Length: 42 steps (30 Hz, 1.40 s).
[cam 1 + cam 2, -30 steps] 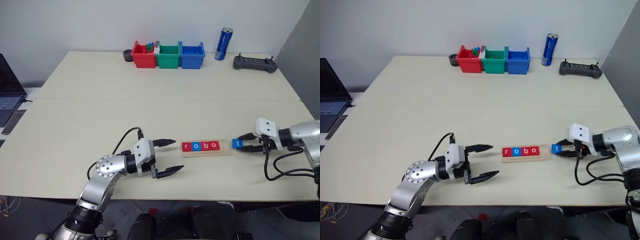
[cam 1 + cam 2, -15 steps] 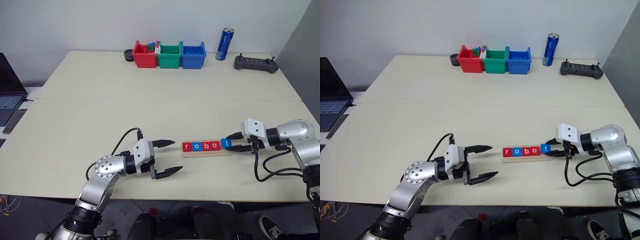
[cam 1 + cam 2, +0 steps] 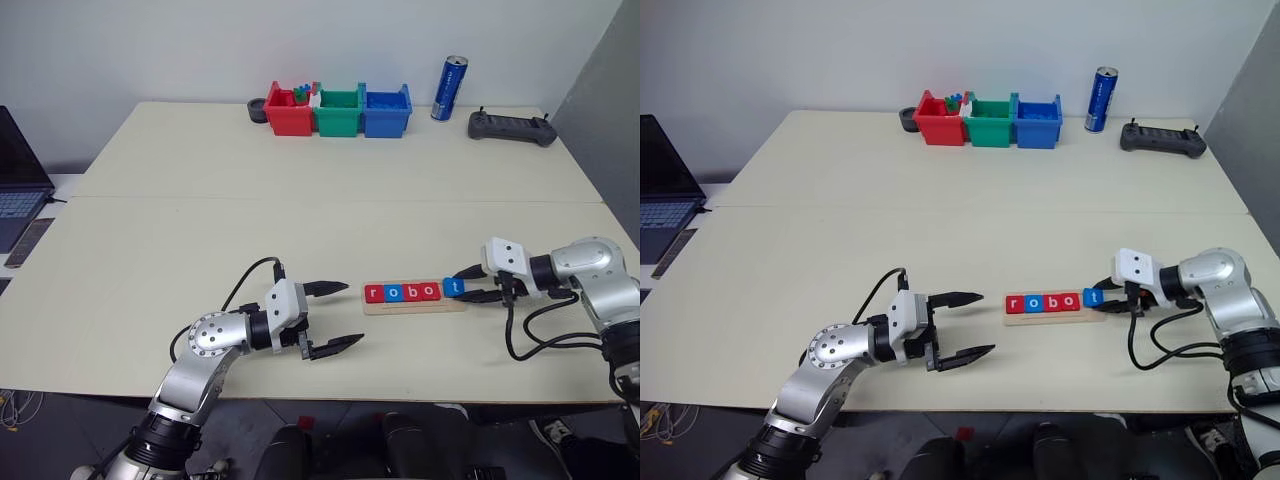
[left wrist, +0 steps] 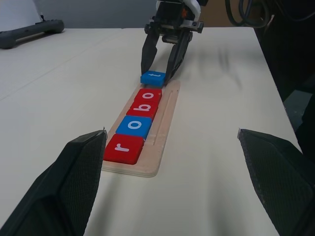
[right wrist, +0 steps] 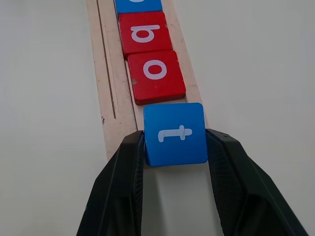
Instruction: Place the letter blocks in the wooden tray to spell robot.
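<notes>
With four letter blocks (image 4: 137, 122) reading r-o-b-o already seated in the wooden tray (image 4: 164, 129), we have our right gripper (image 5: 174, 147) pinching the blue t block (image 5: 175, 133) at the last slot, not yet seated; left gripper (image 3: 338, 313) idles spread open nearby.

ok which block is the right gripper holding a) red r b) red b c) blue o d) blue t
d: the right gripper is clamped on the blue t block at the end of the wooden tray, next to the red o.
</notes>
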Available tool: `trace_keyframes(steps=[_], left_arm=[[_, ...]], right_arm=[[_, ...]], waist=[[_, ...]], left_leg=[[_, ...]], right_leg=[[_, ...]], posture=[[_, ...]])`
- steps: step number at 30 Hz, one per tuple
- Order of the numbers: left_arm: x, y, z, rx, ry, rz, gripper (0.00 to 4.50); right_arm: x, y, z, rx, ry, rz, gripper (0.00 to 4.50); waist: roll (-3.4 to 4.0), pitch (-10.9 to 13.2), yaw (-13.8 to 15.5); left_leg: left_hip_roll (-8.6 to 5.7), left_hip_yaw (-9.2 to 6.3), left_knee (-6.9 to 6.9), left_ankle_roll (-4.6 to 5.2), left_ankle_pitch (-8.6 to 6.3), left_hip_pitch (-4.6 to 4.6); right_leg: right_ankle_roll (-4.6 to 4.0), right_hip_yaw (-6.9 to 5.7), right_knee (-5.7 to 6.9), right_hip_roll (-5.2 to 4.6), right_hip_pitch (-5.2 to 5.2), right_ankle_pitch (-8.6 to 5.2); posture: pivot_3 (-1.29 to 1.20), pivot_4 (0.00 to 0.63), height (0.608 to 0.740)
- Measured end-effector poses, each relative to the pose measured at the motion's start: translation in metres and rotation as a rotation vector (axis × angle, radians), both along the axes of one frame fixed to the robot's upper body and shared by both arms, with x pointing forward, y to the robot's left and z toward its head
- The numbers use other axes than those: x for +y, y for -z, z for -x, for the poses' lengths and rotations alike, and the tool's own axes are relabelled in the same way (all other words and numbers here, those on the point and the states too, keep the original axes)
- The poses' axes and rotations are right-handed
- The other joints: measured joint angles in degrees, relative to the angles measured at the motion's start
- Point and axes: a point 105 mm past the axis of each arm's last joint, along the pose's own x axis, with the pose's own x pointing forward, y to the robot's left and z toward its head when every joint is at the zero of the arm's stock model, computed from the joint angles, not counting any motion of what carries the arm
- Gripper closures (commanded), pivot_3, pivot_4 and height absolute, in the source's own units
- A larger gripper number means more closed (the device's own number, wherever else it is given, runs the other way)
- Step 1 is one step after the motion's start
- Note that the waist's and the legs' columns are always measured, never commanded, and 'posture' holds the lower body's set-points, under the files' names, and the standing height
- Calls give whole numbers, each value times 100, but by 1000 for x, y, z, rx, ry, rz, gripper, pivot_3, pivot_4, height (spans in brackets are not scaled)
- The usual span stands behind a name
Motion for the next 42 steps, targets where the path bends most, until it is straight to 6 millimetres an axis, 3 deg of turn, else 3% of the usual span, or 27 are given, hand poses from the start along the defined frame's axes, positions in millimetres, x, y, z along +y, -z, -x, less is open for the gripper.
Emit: trace_keyframes(steps=[16, 42], left_arm=[[0, 0, 0, -1, -1, -1, 0], [0, 0, 0, -1, -1, -1, 0]], right_arm=[[9, 0, -2, -2, -32, -2, 3036], [8, 1, 0, 4, -53, 17, 3036]], waist=[[0, 0, -8], [0, 0, -8]], left_leg=[[0, -1, 0, 0, 0, 0], [0, 0, 0, 0, 0, 0]], right_leg=[[0, 0, 1, 0, 0, 0], [-1, 0, 1, 0, -1, 0]], posture=[[0, 150, 740], [0, 150, 740]])
